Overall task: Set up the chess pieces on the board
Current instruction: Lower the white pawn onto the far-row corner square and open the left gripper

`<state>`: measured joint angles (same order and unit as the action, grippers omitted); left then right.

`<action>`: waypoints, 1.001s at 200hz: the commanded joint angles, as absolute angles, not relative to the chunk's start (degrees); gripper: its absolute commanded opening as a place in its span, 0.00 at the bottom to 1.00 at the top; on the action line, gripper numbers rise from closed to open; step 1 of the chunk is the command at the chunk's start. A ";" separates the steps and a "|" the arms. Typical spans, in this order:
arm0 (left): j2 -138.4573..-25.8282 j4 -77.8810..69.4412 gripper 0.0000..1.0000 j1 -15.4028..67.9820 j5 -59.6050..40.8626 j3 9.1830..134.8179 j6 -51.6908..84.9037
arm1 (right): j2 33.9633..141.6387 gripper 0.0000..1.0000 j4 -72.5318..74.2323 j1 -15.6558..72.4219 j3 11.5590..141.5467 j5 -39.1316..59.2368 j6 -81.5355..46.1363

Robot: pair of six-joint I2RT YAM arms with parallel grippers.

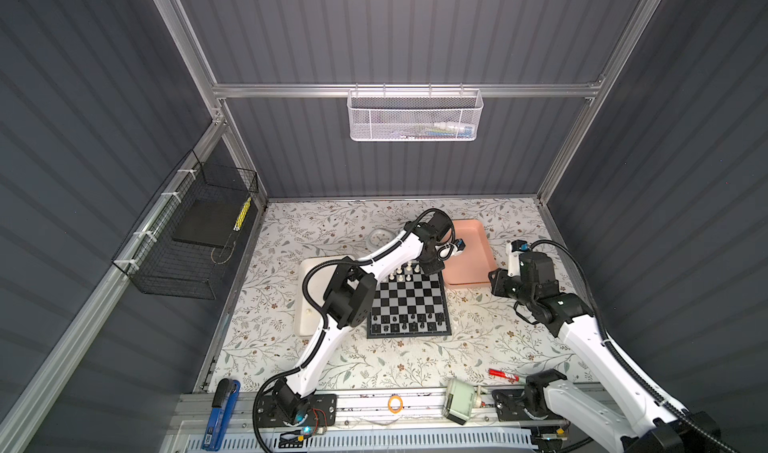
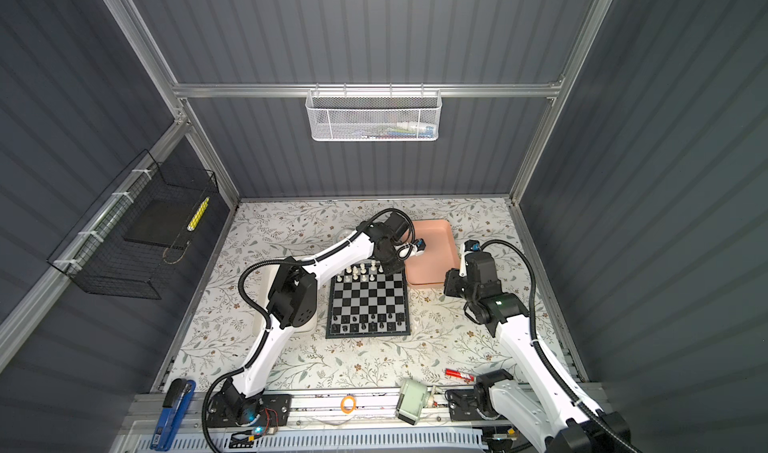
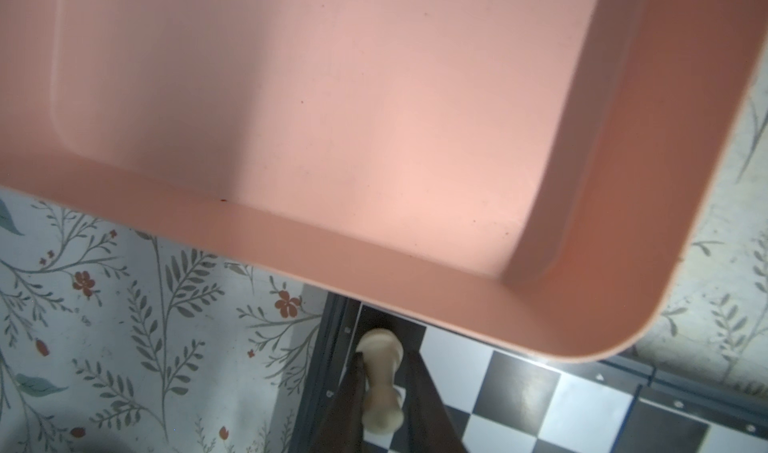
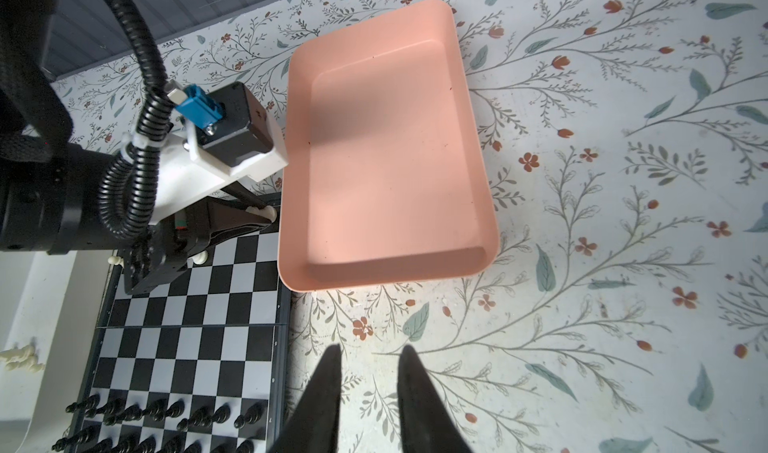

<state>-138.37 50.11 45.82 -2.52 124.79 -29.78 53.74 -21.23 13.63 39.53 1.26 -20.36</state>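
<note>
Board (image 1: 409, 305) corner touches pink tray (image 1: 473, 255); white tray (image 1: 305, 305) opposite.

A pink tray (image 1: 473, 264) and a white tray (image 1: 305, 289) lie on the floral tabletop (image 1: 415, 359). Near the front edge lie a red marker (image 1: 503, 375), an orange ring (image 1: 395, 404) and a blue stapler (image 1: 222, 413).

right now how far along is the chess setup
Black looks done: the black pieces fill the board's two near rows. White is partly placed, with a few white pieces standing at the far edge. In hand: the left gripper has a cream piece between its fingers over the far corner by the pink tray. Left: more white pieces sit in the white tray. The right gripper is empty.
</note>
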 commanded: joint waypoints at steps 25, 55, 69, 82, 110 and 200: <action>-140.00 50.62 0.20 46.27 -2.29 125.68 -30.06 | 53.97 0.27 -21.53 13.45 38.86 0.96 -19.85; -139.98 50.62 0.18 46.31 -2.38 125.55 -30.06 | 53.98 0.27 -21.53 13.45 38.85 0.97 -19.86; -140.01 50.70 0.17 46.27 -2.34 125.59 -30.14 | 53.97 0.27 -21.62 13.45 38.87 0.96 -19.86; -140.01 50.84 0.16 46.26 -2.40 125.60 -30.33 | 53.96 0.27 -21.56 13.45 38.85 0.97 -19.86; -140.18 51.10 0.17 46.28 -1.96 125.58 -30.75 | 54.14 0.27 -21.53 13.45 38.87 0.97 -19.86; -140.59 51.84 0.21 46.26 -2.10 125.66 -31.09 | 54.14 0.27 -21.27 13.45 38.57 1.08 -19.95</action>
<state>-138.39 50.15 45.82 -1.91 124.79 -30.04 54.00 -21.08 13.63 39.27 1.28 -20.36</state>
